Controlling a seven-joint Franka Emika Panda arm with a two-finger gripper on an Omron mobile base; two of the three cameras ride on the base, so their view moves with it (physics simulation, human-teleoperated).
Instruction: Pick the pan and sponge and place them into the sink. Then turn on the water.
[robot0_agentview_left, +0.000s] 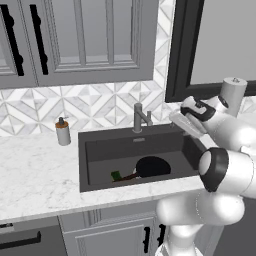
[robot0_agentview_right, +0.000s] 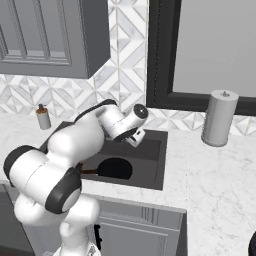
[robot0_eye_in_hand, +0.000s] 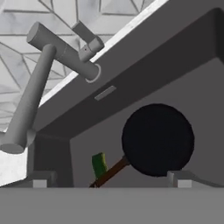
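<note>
Fingertips of the two-finger claw stand at the near edge of the hand view, spread wide apart with nothing between them. Beyond them, the round flat black frying pan lies on the floor of the large rectangular dark grey sink. Its thin reddish-brown handle points toward the small green sponge, which rests in the basin just beside that handle. At the back rim rises the slim grey metal faucet, its side lever visible. A brown-and-white soap dispenser bottle stands on the white marble countertop, left of the basin.
</note>
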